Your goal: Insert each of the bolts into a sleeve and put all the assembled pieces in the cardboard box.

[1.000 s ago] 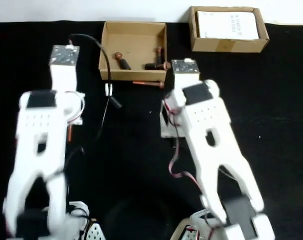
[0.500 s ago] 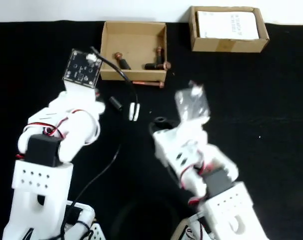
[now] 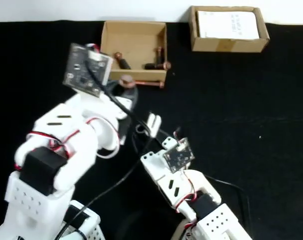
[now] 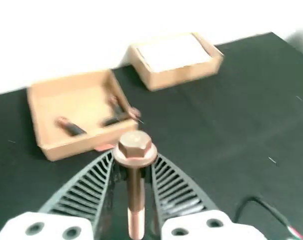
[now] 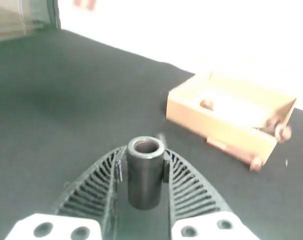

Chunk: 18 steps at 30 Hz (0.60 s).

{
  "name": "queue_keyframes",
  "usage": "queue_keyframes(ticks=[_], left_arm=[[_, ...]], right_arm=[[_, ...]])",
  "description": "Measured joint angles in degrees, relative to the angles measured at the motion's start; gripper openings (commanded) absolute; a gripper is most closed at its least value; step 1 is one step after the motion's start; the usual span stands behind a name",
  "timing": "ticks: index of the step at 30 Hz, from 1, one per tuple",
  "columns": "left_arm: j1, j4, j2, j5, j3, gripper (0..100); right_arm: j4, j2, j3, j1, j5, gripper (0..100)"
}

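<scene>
In the left wrist view my left gripper is shut on a copper bolt, held upright with its hex head on top. From the high view that bolt hangs just in front of the cardboard box, which holds three bolt-and-sleeve pieces. My right gripper is shut on a dark sleeve, open bore facing up. The right arm is folded low at the near middle of the table. Another copper bolt lies on the mat against the box's front wall.
A second cardboard box with white paper inside stands at the back right. A black cable with a white connector trails between the two arms. The black mat reaches to a white strip behind the boxes.
Both arms have folded back from their outstretched pose and the left gripper has risen. The left gripper swung right with the bolt; the right arm drew in toward the near edge.
</scene>
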Motion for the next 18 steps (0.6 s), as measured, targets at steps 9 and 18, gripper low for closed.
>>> queue_keyframes(ticks=[9, 18], left_arm=[[1.76, -12.31, 1.85, 0.35, 12.48, 1], [3.34, -18.37, 2.20, 0.35, 18.02, 1]], right_arm=[[2.73, 0.00, 0.00, 0.00, -12.04, 0.7], [3.25, 0.00, -0.09, 0.79, -13.54, 0.7]])
